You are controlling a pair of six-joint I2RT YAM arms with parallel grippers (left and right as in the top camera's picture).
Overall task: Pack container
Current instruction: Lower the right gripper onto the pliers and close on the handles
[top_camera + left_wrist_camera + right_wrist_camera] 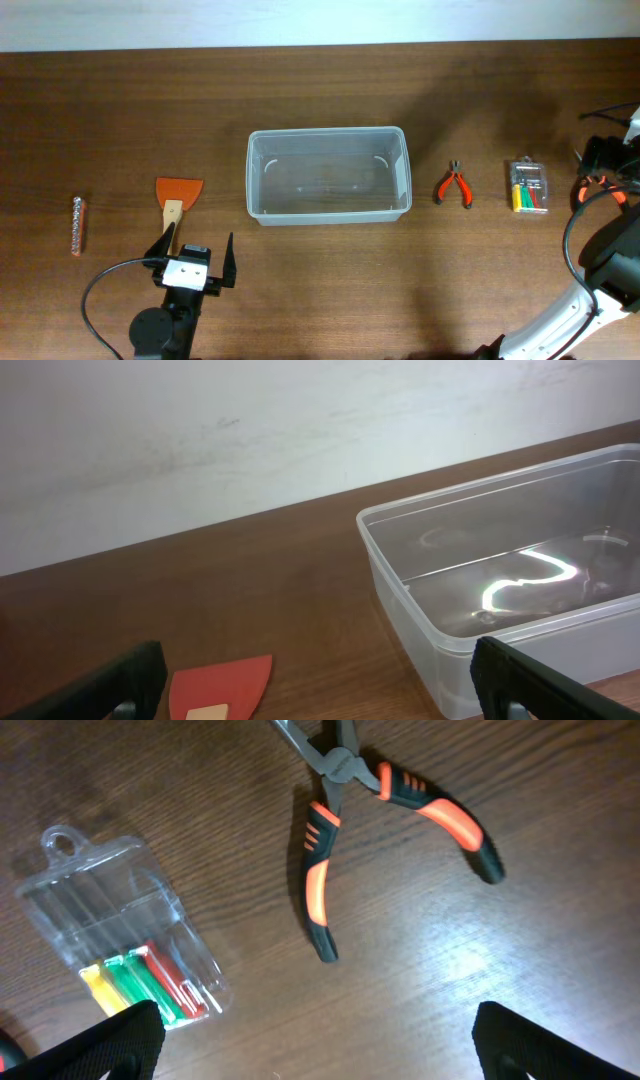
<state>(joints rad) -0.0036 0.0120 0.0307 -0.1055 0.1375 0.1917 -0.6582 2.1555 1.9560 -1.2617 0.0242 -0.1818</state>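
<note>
container: clear tub, empty, ahead and to the right of the left gripper
left gripper: fingers spread, holding nothing; orange scraper just ahead
right gripper: spread, empty; pliers and bit case just ahead
progress: nothing packed yet; all tools lie outside

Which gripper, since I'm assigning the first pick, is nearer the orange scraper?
Left. The left gripper is open right at the scraper's handle end; the right gripper is on the container's far side, near the pliers and bit case.
</note>
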